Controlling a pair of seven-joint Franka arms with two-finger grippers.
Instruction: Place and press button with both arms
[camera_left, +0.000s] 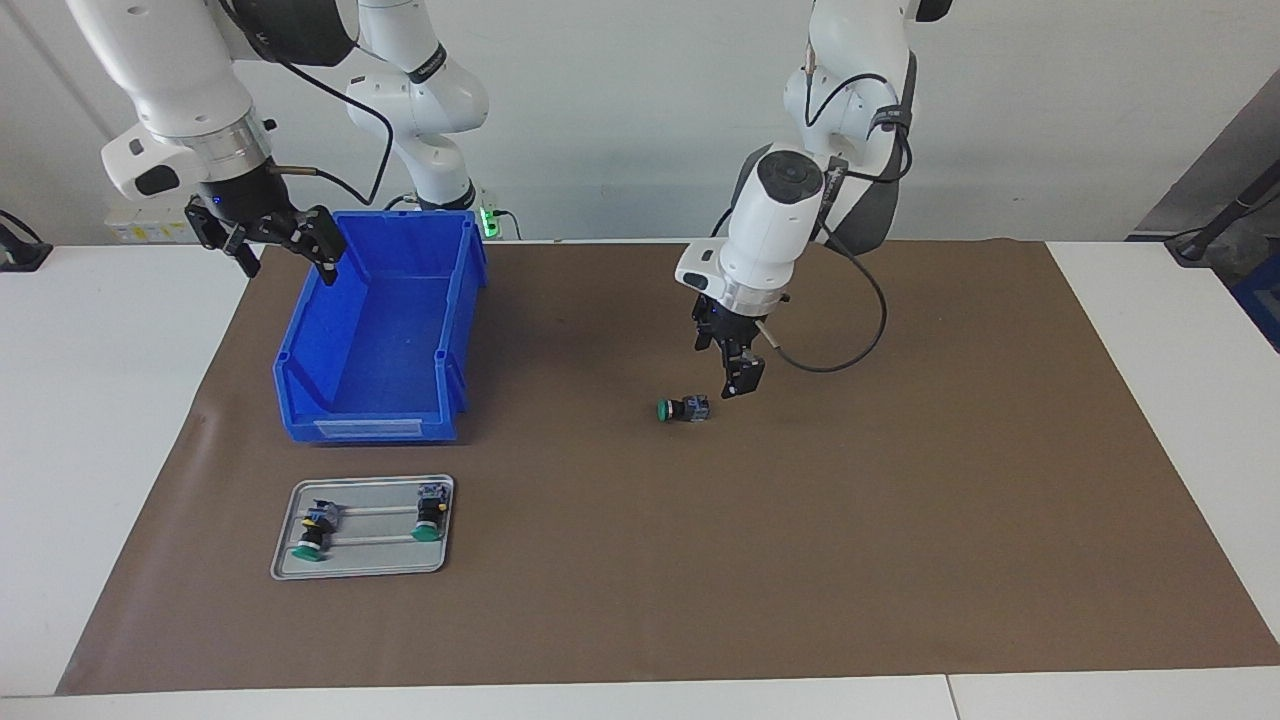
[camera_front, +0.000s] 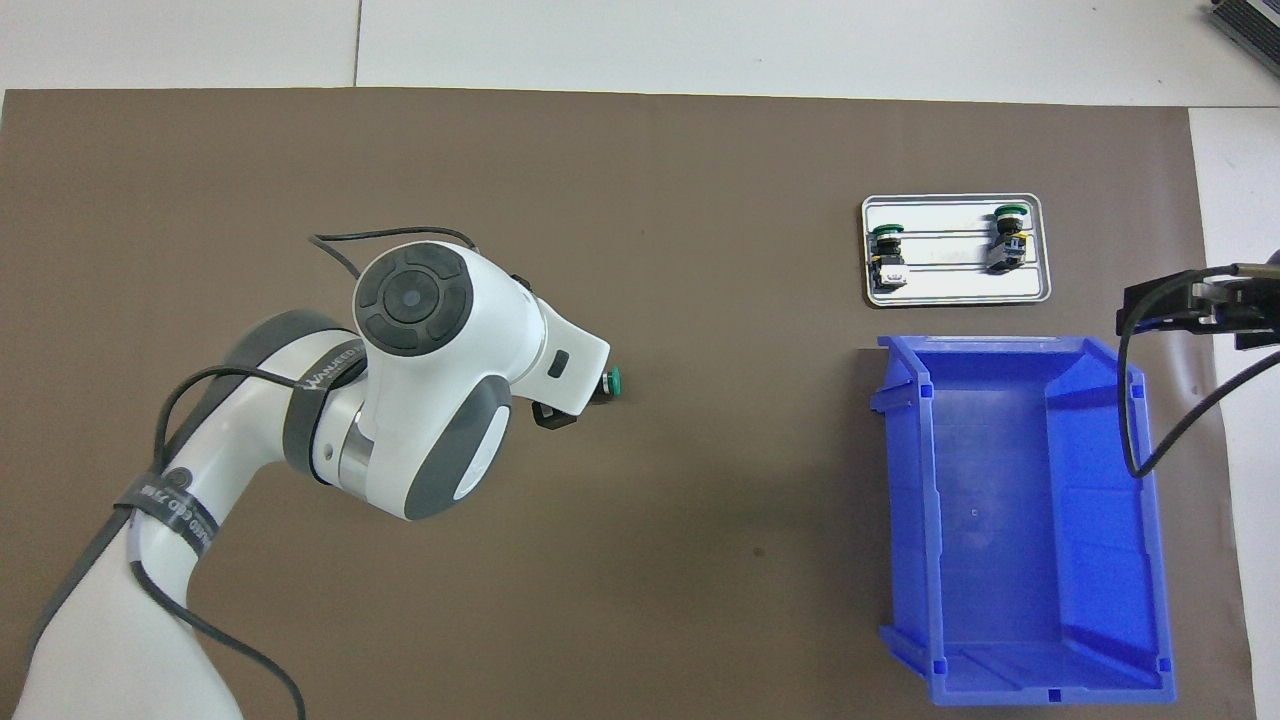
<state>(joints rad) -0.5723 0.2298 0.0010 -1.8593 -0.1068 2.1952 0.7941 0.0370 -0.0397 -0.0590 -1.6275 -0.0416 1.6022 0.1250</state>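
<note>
Nearest the robots, right gripper (camera_left: 285, 247) raised over the blue bin's (camera_left: 375, 340) rim, jaws spread, holding nothing, waiting. Left gripper (camera_left: 735, 378) low over the brown mat (camera_left: 800, 520), jaws apart, empty, just beside the button (camera_left: 683, 408) lying on its side mid-table. Bare mat all round. Farthest, two like buttons on the metal tray (camera_left: 362, 568).

The button (camera_left: 683, 408), green cap and black body, lies on its side on the brown mat (camera_left: 900, 500)
</note>
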